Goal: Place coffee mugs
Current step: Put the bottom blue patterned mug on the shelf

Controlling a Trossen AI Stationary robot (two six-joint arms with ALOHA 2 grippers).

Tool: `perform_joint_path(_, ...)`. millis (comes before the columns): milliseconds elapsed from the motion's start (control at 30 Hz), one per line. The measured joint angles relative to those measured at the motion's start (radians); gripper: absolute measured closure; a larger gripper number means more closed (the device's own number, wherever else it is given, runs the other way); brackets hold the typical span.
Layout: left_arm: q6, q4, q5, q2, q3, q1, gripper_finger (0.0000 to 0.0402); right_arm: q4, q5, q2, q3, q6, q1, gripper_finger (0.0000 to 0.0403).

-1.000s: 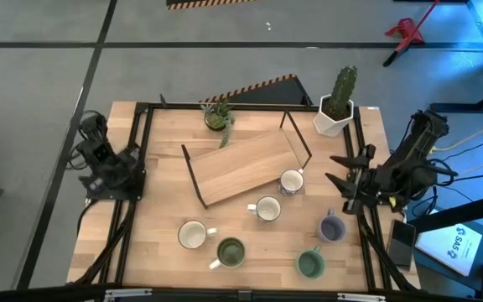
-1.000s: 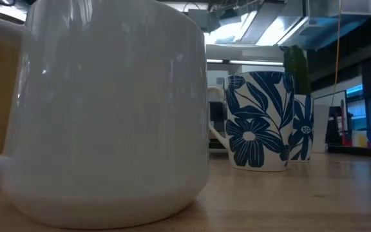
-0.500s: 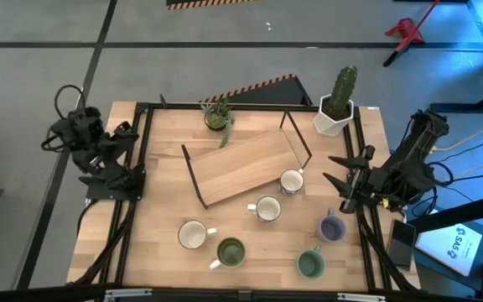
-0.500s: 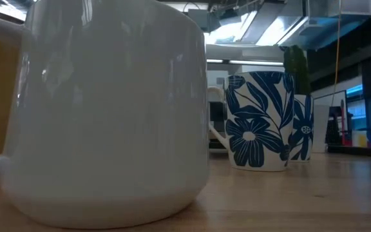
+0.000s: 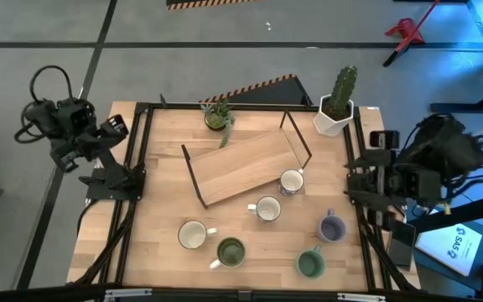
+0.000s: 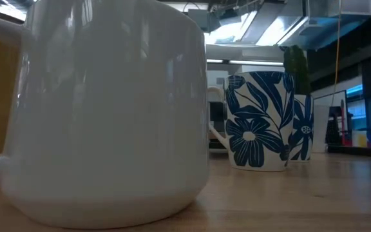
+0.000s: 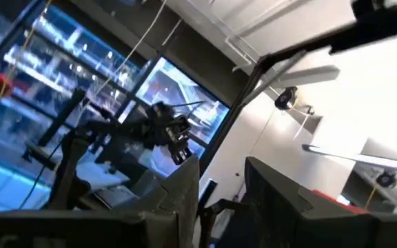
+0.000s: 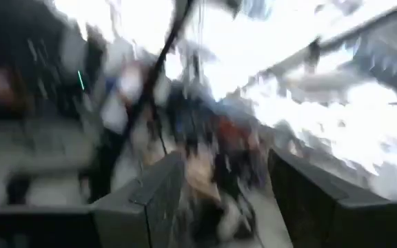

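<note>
My tabletop is pale, matt wood, and so is the board on its thin black metal frame. The white mug and flowered mug are smooth, glossy ceramic.

This is looking like a robotics lab or workshop. A wooden table in a black metal frame is standing on a grey concrete floor marked with hazard tape. Cables are trailing beside the right arm, and a red stand is sitting well beyond it. Ceiling lights and ducting are showing overhead.
</note>
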Motion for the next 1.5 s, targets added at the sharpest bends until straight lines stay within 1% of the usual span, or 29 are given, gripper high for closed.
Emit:
perform_joint_path(67,-0.064,-0.084,-0.025,0.003,0.047,0.0,0.0289,-0.318,0.095,0.061,0.144,0.148,-0.028,0.0198)
perform_joint_path(133,-0.115,-0.172,-0.032,0.018,0.087,0.0,0.0289,-0.63,0.126,0.127,0.26,0.344,-0.068,0.0198)
perform_joint_path(200,-0.173,-0.268,-0.033,0.032,0.117,0.0,0.0289,-0.894,0.097,0.193,0.341,0.534,-0.116,0.0198)
perform_joint_path(267,-0.231,-0.333,-0.041,0.047,0.145,0.0,0.0289,-1.095,0.029,0.247,0.38,0.699,-0.162,0.0198)
perform_joint_path(333,-0.277,-0.386,-0.06,0.05,0.156,0.0,0.0289,-1.226,-0.04,0.299,0.383,0.808,-0.207,0.0198)
perform_joint_path(367,-0.289,-0.409,-0.064,0.05,0.156,0.0,0.0289,-1.262,-0.071,0.322,0.377,0.836,-0.228,0.0198)
perform_joint_path(433,-0.309,-0.468,-0.072,0.052,0.156,0.0,0.0289,-1.295,-0.149,0.373,0.345,0.834,-0.255,0.0198)
perform_joint_path(500,-0.34,-0.549,-0.091,0.051,0.155,0.0,0.0289,-1.292,-0.222,0.425,0.302,0.768,-0.27,0.0198)
perform_joint_path(600,-0.419,-0.674,-0.12,0.051,0.155,0.0,0.0289,-1.224,-0.343,0.499,0.238,0.611,-0.274,0.0198)
perform_joint_path(667,-0.468,-0.726,-0.135,0.051,0.155,0.0,0.0289,-1.159,-0.425,0.546,0.207,0.517,-0.28,0.0198)
perform_joint_path(767,-0.489,-0.752,-0.141,0.051,0.155,0.0,0.0289,-1.089,-0.518,0.609,0.178,0.452,-0.291,0.0198)
perform_joint_path(900,-0.485,-0.756,-0.14,0.051,0.155,0.0,0.0289,-1.027,-0.551,0.671,0.178,0.408,-0.308,0.0198)
perform_joint_path(1033,-0.483,-0.764,-0.121,0.051,0.155,0.0,0.0289,-1.027,-0.591,0.727,0.178,0.399,-0.333,0.0198)
perform_joint_path(1133,-0.482,-0.77,-0.098,0.051,0.155,0.0,0.0289,-1.035,-0.591,0.767,0.178,0.4,-0.351,0.0198)
perform_joint_path(1267,-0.482,-0.771,-0.097,0.051,0.155,0.0,0.0289,-1.036,-0.609,0.815,0.178,0.405,-0.372,0.0198)
perform_joint_path(1500,-0.482,-0.771,-0.097,0.051,0.155,0.0,0.0289,-1.042,-0.551,0.9,0.178,0.443,-0.377,0.0198)
